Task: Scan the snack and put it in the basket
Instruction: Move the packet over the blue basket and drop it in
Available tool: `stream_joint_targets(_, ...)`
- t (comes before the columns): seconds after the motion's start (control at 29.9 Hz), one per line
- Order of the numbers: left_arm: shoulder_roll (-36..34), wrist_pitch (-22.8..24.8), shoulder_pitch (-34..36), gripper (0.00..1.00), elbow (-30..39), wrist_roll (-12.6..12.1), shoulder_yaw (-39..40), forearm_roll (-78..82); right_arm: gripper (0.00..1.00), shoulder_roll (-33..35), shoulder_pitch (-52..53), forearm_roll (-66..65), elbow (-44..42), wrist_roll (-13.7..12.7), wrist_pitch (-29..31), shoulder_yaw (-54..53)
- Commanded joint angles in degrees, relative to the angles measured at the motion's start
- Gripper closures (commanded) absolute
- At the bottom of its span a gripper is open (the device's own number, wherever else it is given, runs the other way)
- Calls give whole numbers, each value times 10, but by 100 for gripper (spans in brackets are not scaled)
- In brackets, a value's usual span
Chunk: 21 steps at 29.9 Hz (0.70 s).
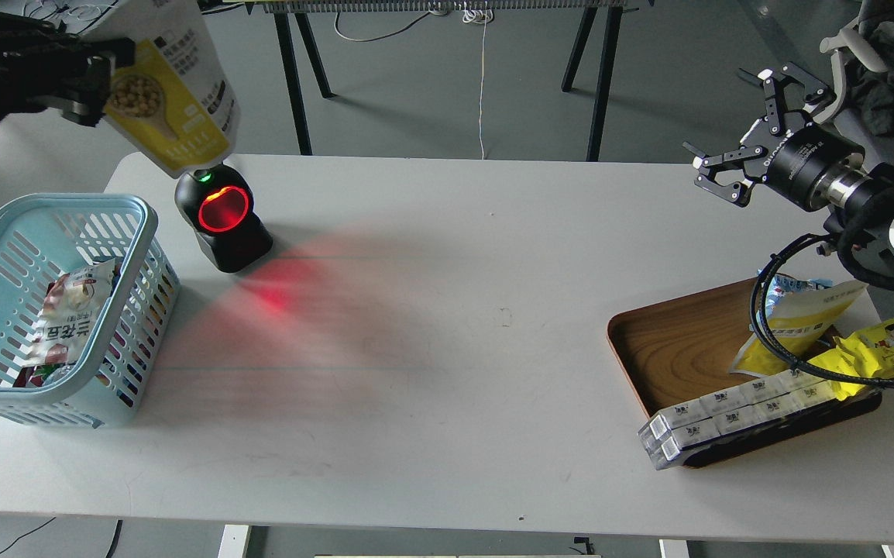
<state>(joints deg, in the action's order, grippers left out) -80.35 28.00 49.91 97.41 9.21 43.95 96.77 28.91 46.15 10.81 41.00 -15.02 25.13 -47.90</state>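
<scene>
The snack (176, 93), a yellow pouch with a white top and a round picture of nuts, hangs high at the top left, above and behind the black scanner (221, 219). My left gripper (98, 77) is shut on the pouch's left edge; most of that arm is out of view. The light blue basket (118, 205) stands at the table's left edge, below the pouch, with a snack bag inside. My right gripper (741, 128) is open and empty, held high at the far right.
The scanner glows red and throws red light on the white table (447, 372). A brown wooden tray (672, 349) at the right holds a yellow-and-white pouch (799, 318), a bright yellow wrapper (877, 349) and white boxes (726, 415). Cables hang over the tray.
</scene>
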Motion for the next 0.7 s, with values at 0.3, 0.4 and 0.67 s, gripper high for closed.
stream_joint_targets(0.3,-130,0,-2,98,-74,97,-157,3,0,-1,3,0,0,1,0,-1)
stream_joint_targets(0.4,-140,0,-2,98,-75,100,-214,4,0,-1,4,0,-1,1,0,0)
stream_joint_targets(0.67,-135,0,-2,98,-97,100,-308,5,0,-2,4,0,-1,1,0,0)
